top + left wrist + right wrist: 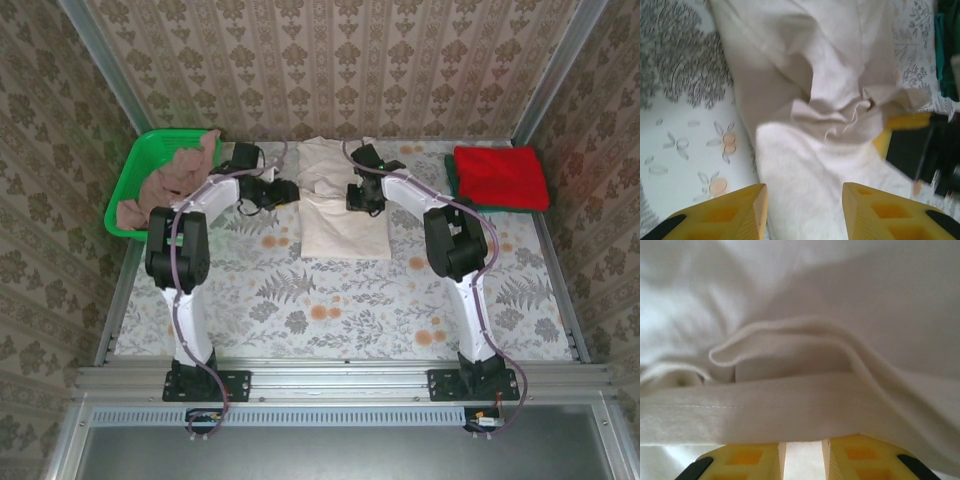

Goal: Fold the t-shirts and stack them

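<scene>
Fingers (pixel 747 212) of the left gripper (pixel 804 194) stand partly open over the rumpled cream t-shirt (pixel 805 150). The right gripper (pixel 801 447) has its fingers a narrow gap apart with cream cloth showing in the gap and a hem band just ahead, and I cannot tell whether they pinch it. From above, the cream t-shirt lies mid-table (pixel 330 300) toward 12 o'clock, the left gripper at its 9 o'clock edge and the right at 3 o'clock, with the folded red t-shirt (pixel 500 176) on the dark green t-shirt (pixel 451 180) at 2 o'clock and the pink-brown t-shirt (pixel 178 180) in the green basket (pixel 138 168) at 10 o'clock.

Floral table (pixel 330 300) holds cream t-shirt (pixel 345 225), dark green t-shirt (pixel 945 55), basket (pixel 140 165).
</scene>
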Action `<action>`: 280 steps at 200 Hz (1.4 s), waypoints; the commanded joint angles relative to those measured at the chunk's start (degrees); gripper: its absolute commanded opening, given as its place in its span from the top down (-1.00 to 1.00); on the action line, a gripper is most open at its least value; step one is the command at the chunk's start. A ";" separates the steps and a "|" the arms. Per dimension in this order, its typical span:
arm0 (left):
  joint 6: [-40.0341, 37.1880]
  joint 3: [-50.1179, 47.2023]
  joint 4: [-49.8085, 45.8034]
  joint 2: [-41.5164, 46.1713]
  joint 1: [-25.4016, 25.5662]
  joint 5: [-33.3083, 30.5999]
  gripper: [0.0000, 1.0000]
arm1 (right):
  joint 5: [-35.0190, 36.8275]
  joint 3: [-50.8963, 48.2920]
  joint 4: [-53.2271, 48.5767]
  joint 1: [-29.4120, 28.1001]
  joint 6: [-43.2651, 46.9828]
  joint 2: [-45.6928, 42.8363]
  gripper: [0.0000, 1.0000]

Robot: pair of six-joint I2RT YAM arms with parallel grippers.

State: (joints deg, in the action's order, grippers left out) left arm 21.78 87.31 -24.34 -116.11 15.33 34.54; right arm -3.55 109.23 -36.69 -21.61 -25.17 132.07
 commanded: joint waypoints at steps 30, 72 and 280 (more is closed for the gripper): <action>-4.51 -1.92 0.81 1.06 3.46 -2.97 0.08 | 3.47 15.76 -6.95 2.34 4.35 7.34 0.44; -7.69 12.75 -5.62 -9.16 4.60 -4.50 0.07 | 1.63 22.44 -10.53 3.56 5.05 10.19 0.44; 5.88 -35.74 28.92 21.96 8.30 -11.23 -1.00 | 6.80 -43.45 13.43 -10.16 -4.09 -25.87 0.41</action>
State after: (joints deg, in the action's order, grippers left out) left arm 23.33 60.03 -2.20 -95.68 21.32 23.22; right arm 1.69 69.47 -23.11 -30.72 -28.16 109.30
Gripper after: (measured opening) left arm 0.997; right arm 0.298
